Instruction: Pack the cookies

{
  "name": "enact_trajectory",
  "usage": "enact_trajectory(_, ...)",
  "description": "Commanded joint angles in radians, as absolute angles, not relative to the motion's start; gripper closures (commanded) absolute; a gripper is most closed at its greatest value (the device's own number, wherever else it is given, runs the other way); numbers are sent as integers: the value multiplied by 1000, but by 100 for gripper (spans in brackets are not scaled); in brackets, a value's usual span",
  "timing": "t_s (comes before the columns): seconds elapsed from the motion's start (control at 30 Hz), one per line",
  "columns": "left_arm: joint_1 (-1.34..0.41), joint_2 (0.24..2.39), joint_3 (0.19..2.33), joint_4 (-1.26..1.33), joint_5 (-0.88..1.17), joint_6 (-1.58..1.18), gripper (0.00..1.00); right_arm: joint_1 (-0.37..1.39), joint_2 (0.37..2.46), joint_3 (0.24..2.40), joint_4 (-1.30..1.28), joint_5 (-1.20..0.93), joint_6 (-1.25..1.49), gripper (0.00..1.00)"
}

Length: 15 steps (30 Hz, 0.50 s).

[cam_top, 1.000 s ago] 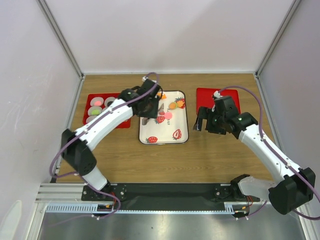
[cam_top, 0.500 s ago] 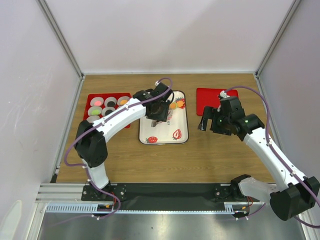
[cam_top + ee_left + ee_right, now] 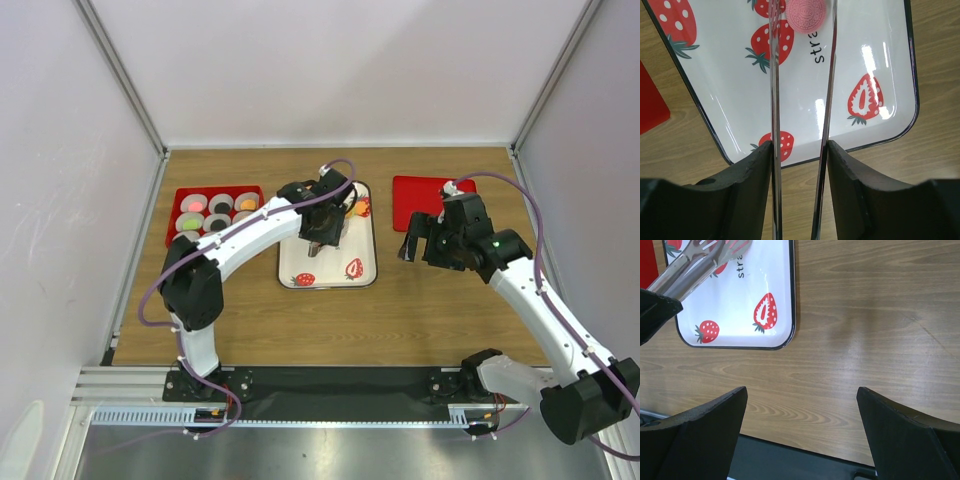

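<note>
My left gripper [image 3: 799,150] is shut on a pair of metal tongs [image 3: 774,100], whose two blades run out between the fingers over the white strawberry tray [image 3: 730,85]. A pink cookie [image 3: 806,14] lies on the tray between the blade ends; whether they touch it I cannot tell. From above, the left gripper [image 3: 322,222] hovers over the tray's far half, with orange cookies [image 3: 360,207] just right of it. The red box [image 3: 215,212] has cookies in its grey cups. My right gripper [image 3: 802,440] is open over bare wood, right of the tray [image 3: 740,315].
A flat red lid [image 3: 425,192] lies at the back right, behind the right gripper [image 3: 422,243]. The tray [image 3: 328,270] sits mid-table with its near half bare. Grey walls close in the table on three sides.
The left arm has shifted slightly right over the tray's far part, carrying the tongs. The right gripper drifted slightly right and stayed open.
</note>
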<state>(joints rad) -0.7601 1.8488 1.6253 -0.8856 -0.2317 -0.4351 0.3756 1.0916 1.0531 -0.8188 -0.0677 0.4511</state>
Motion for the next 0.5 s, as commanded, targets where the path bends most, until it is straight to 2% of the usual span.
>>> enact_trajectory(0.0, -773, 1851, 1675, -891, -259, -417, 49, 370, 1066, 1065, -819, -57, 440, 0)
enact_trajectory(0.47, -776, 1845, 1733, -937, -275, -411, 59, 361, 1077, 1065, -804, -72, 440, 0)
